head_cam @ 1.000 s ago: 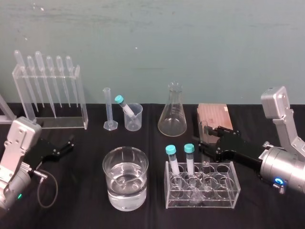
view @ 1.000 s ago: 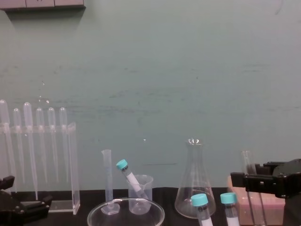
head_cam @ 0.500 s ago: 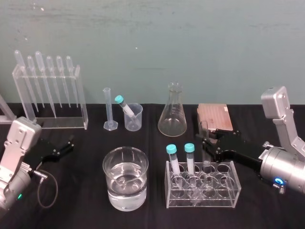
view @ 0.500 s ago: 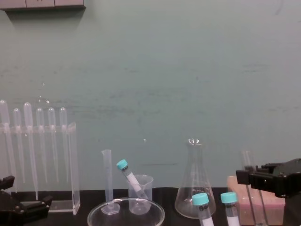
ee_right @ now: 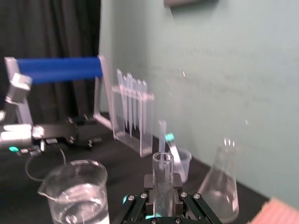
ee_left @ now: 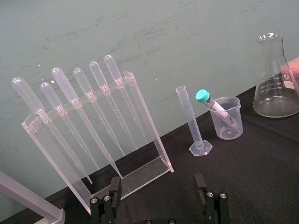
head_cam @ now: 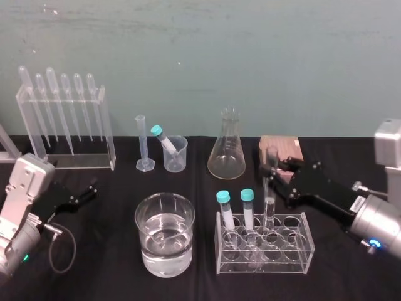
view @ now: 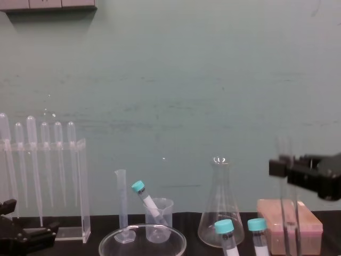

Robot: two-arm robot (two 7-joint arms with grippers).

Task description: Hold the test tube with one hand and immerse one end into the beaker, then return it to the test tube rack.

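Test tube (head_cam: 268,202) pinched by right claw (head_cam: 274,170), centre right; could be snagged in clear test tube rack (head_cam: 263,264) if tilted. Left claw (head_cam: 89,188) spread, parked lower left.

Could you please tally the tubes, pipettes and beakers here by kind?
Clear plastic pipettes: 6
Short cyan-capped tubes: 3
Long capless glass test tube, shut in the right gripper at the clear acrylic rack: 1
Wide glass beaker plus small plastic beaker: 2
Total: 12
Left gripper rests open, far left.
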